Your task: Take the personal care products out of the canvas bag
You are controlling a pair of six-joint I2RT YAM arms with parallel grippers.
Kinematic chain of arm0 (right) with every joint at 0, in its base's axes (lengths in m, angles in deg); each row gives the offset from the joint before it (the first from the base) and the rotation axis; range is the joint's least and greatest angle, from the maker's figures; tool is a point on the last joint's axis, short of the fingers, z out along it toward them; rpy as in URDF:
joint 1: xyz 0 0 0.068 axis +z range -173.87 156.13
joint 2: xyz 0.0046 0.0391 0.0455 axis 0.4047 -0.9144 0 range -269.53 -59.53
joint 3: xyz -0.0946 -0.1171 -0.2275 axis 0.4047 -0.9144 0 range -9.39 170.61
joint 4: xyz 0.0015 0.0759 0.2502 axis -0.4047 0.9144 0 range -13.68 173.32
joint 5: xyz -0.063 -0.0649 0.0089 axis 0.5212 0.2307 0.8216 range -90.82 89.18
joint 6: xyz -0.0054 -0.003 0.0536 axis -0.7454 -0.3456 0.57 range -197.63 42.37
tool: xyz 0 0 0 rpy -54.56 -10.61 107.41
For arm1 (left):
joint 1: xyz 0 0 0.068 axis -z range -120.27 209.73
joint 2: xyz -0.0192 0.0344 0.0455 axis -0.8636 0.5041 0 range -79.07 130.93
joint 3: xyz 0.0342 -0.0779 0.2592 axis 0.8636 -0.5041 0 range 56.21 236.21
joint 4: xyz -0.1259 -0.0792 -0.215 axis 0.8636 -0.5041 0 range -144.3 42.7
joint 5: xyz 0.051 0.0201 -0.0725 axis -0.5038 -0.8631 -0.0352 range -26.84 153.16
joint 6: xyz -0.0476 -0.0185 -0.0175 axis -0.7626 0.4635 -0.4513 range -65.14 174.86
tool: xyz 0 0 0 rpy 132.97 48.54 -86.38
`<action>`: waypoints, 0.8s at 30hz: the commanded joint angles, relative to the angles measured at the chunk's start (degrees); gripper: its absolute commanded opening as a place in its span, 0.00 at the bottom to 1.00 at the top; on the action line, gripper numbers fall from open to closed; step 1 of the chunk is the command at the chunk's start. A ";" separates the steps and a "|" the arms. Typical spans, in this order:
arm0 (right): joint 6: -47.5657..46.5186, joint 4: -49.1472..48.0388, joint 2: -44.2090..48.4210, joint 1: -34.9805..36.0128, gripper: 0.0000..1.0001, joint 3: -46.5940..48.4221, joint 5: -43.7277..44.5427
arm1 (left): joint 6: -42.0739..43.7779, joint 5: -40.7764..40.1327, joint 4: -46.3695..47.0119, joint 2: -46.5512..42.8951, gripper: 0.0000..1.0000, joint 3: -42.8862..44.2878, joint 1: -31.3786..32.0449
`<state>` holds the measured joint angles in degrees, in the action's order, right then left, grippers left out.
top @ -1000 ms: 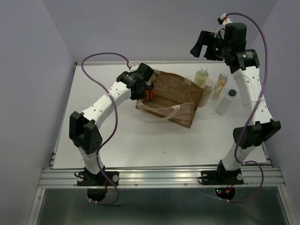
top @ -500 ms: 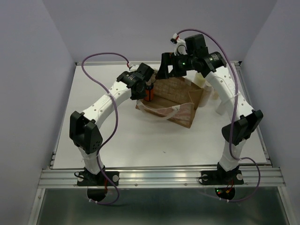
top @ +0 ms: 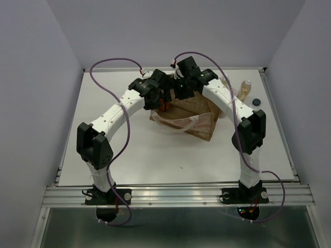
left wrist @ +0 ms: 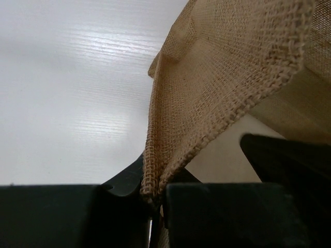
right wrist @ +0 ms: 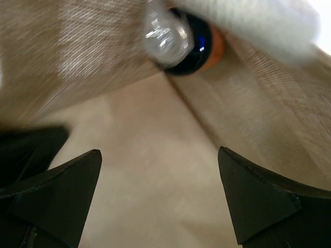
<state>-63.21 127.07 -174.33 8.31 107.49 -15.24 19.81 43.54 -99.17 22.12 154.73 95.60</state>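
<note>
Right end effector (right wrist: 160,194), spread wide inside the canvas bag (right wrist: 77,62), faces the amber-orange bottle (right wrist: 199,44) at upper centre; left end effector (left wrist: 155,206) pinches the bag's rim.

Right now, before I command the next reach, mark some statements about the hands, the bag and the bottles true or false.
1. The left hand is clamped on the edge of the tan-brown woven canvas bag. True.
2. The right hand is shut on a bottle. False: its fingers stand apart, holding nothing.
3. An amber-orange bottle with a dark cap lies inside the bag ahead of the right hand. True.
4. All bottles are inside the bag. False: a beige bottle with a white cap stands on the white table beside it.
</note>
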 commanded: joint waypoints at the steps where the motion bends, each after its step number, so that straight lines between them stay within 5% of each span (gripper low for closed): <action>1: 1.93 -6.79 -3.23 3.50 1.00 3.53 14.15 | 0.07 -0.77 -1.21 -1.08 0.00 0.01 -0.28; 12: 6.77 -26.12 -1.48 6.93 1.00 -7.88 28.73 | 0.77 -0.25 -0.42 -2.40 0.00 -1.93 -0.28; 18: 7.37 -27.97 -3.05 8.86 1.00 -6.75 36.81 | 0.86 0.02 -0.15 -3.10 0.00 -2.72 -0.28; 24: 10.63 -32.98 -4.81 8.86 1.00 -7.19 34.73 | 1.03 -0.24 0.11 -4.15 0.00 -4.39 -0.28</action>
<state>-55.56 103.11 -178.55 16.59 99.51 18.88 19.90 43.67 -97.40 20.54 152.02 95.54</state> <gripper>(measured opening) 0.998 0.167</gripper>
